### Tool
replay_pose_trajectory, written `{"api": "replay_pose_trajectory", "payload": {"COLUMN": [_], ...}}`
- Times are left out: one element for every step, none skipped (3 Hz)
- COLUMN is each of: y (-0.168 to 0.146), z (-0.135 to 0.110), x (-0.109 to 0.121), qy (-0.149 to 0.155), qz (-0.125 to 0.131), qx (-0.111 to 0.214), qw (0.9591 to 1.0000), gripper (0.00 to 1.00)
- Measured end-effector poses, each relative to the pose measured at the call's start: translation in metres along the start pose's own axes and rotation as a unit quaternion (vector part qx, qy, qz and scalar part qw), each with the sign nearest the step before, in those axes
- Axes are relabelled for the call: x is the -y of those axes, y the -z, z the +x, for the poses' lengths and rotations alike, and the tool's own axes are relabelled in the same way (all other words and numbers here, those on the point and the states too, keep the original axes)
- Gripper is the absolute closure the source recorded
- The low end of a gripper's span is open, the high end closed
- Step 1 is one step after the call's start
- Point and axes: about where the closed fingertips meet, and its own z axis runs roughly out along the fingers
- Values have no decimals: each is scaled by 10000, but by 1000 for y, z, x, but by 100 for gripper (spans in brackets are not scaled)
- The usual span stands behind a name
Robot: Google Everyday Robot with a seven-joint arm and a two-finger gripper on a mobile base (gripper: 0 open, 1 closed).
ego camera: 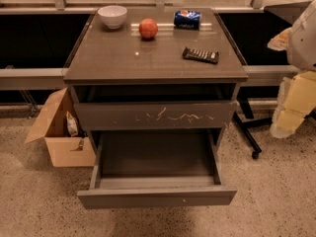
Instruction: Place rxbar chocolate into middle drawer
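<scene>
Camera view of a dark grey drawer cabinet (pixel 123 63) with a glossy flat top, standing on a speckled beige floor (pixel 276 201)

(a) The rxbar chocolate (pixel 200 55), a small flat bar in a near-black wrapper with a row of pale lettering, lies flat on the right half of the cabinet top, near the right edge. It is outside every drawer and well apart from the gripper

(b) Toward the back edge a blue soda can (pixel 187 19) lies on its side. To its left rests a round red-orange fruit (pixel 148 28), and at the back left corner a white bowl (pixel 112 16) stands upright. These four items lie apart from one another

(c) Under the top, the upper drawer front (pixel 155 115), dark grey with white scratch marks, has a dark gap above it

(d) The middle drawer (pixel 157 196), wide and shallow with a plain, handle-less dark grey front, is pulled out toward the camera, so its grey floor shows from above

(e) The gripper (pixel 291 117), a pale cream part below the white arm (pixel 303 33), hangs at the right edge of the view, beside the cabinet and clear of it, level in the picture with the scratched front. It is released

(f) Between cabinet and gripper a black wheeled leg (pixel 249 137) rests on the floor

(g) Left of the cabinet an open brown cardboard box (pixel 61 147) sits on the floor, just beside the pulled-out drawer, with a pale packet (pixel 72 124) inside
</scene>
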Motion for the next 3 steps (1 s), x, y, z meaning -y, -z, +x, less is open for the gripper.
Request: {"api": "replay_pose_trajectory", "payload": {"y": [-23,-47,-85], "z": [-22,-44,-62], "x": [42,77,103], "qy": [53,93,-134], "qz": [-4,-75,-126], "qx": [612,1112,1645], "qw": [9981,9937,9862], "gripper": [0,0,0]}}
